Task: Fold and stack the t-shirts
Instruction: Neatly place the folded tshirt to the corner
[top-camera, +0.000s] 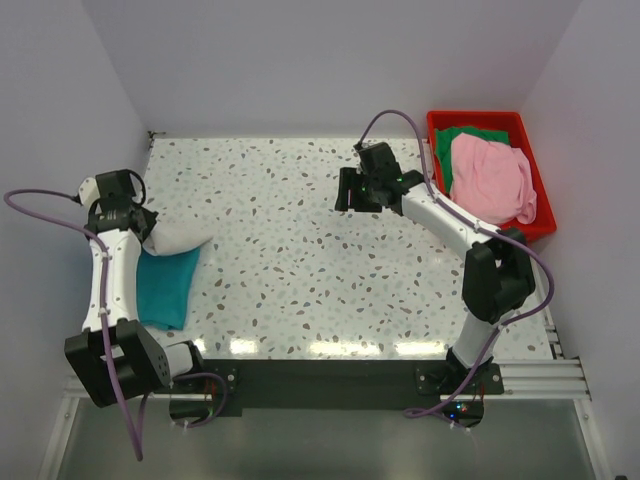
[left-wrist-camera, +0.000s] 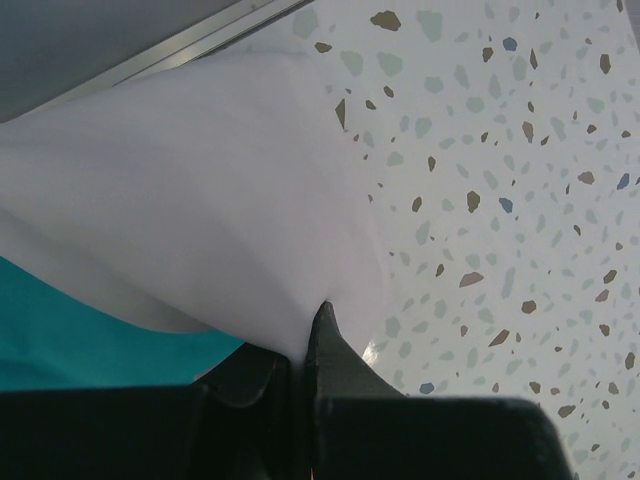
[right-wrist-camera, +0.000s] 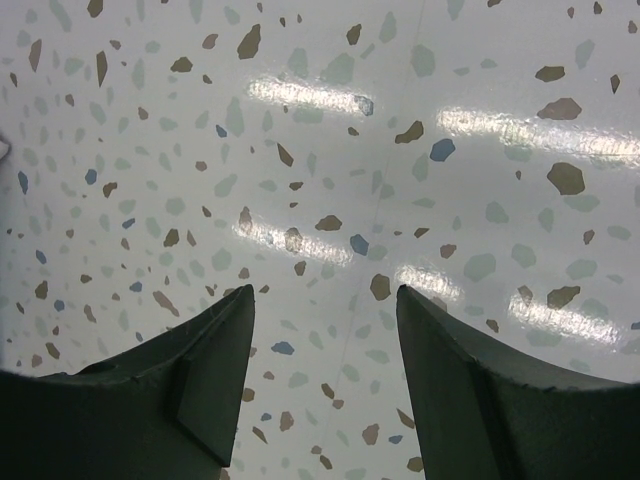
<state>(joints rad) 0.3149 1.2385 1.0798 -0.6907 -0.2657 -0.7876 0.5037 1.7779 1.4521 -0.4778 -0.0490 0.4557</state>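
The surface (top-camera: 300, 230) is a glossy white slab flecked with small brown, grey-green and blue chips, and bright streaks of light reflect off it. At the left edge of the top view, the off-white t-shirt (top-camera: 180, 236) is a soft, rounded bundle tapering to a blunt point toward the right. Its lower part overlaps the upper end of the teal t-shirt (top-camera: 168, 288), which lies flat as a smooth, neat rectangle in the lower left. The left arm (top-camera: 103, 285), white with black joints, reaches over both, and the left jaws are pinched shut on the off-white t-shirt. In the left wrist view their dark, tapered tips meet on an edge of the pale cloth, which spreads away in a broad, gently creased sheet. A strip of teal shows beneath it at the lower left of that frame. In the upper right of the top view, a rectangular red bin (top-camera: 480, 115) of hard plastic holds the pink t-shirt (top-camera: 490, 180) as a crumpled, puffy heap. The green t-shirt (top-camera: 465, 135) shows rumpled at the bin's upper left corner. The right arm (top-camera: 445, 215) stretches toward the upper middle. The right jaws stand wide apart, gripping nothing, their matte black wedge-shaped fingers (right-wrist-camera: 200, 380) above bare speckled surface.
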